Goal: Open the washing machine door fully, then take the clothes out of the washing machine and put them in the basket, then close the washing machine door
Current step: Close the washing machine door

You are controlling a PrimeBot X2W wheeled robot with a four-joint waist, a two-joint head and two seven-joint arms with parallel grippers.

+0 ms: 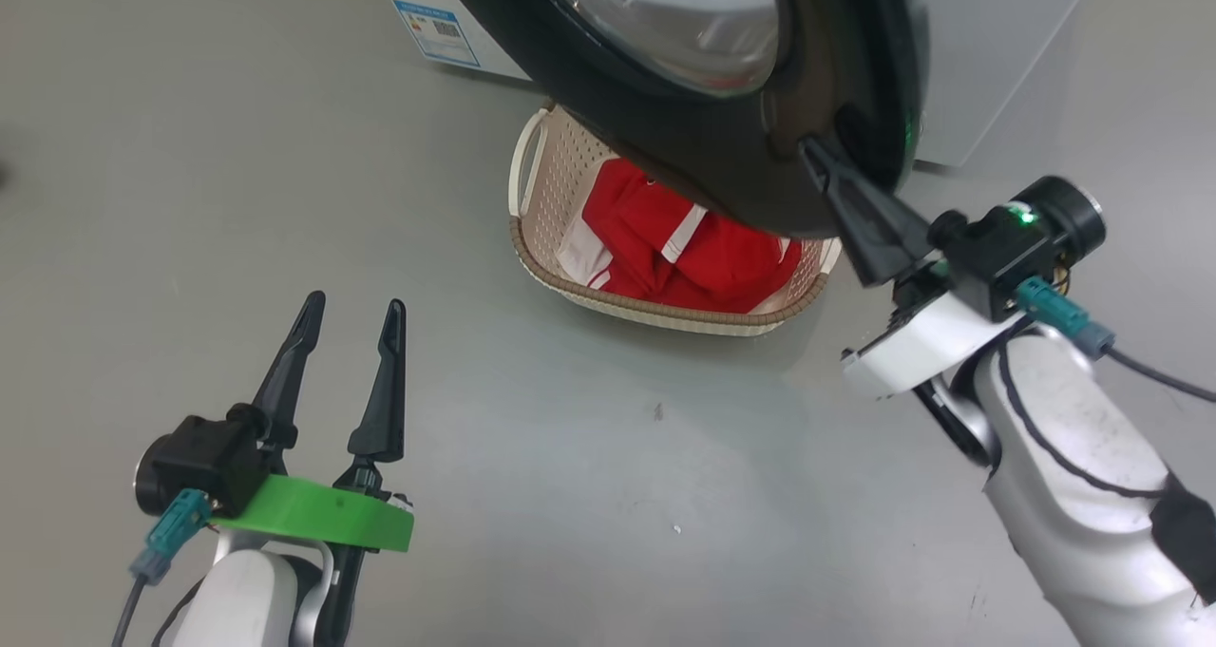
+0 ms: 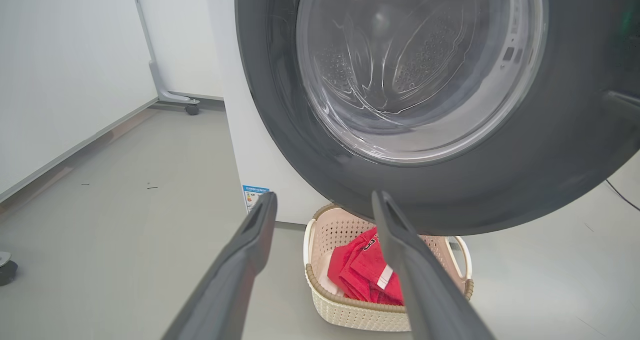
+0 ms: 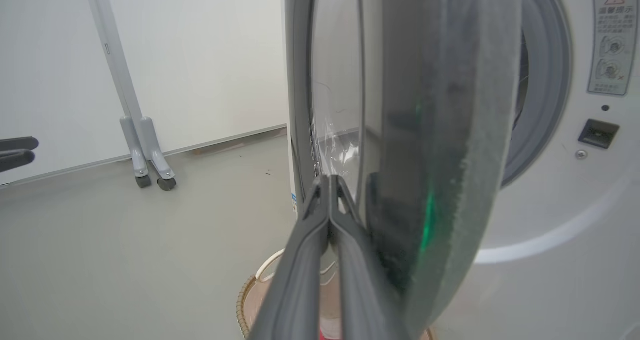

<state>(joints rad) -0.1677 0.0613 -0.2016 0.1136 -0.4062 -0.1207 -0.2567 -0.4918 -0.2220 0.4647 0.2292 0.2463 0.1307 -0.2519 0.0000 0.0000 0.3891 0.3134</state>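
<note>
1. We judge the last step, closing, is in hand. The large round door with a glossy black rim and clear glass bowl (image 1: 627, 124) stands part open on the big white front-loading washing machine (image 1: 997, 58).
2. The right tool (image 1: 812, 153), fingers pressed together and holding nothing, has its tips at the rim's outer face, seemingly touching.
3. The left tool (image 1: 353, 301) hangs empty with fingers apart over the grey floor (image 1: 570, 438).
4. The red garments with white trim (image 1: 703, 257) lie in the cream perforated plastic basket with a brown woven-look rim (image 1: 655, 309), which is on the floor under the door's lower edge.
5. Next, we think, the move is to push the rim toward the machine's front until it latches, passing above the basket.
6. We count one machine, one door, one basket, two tools and one red heap; we cannot tell how many pieces it holds.
</note>
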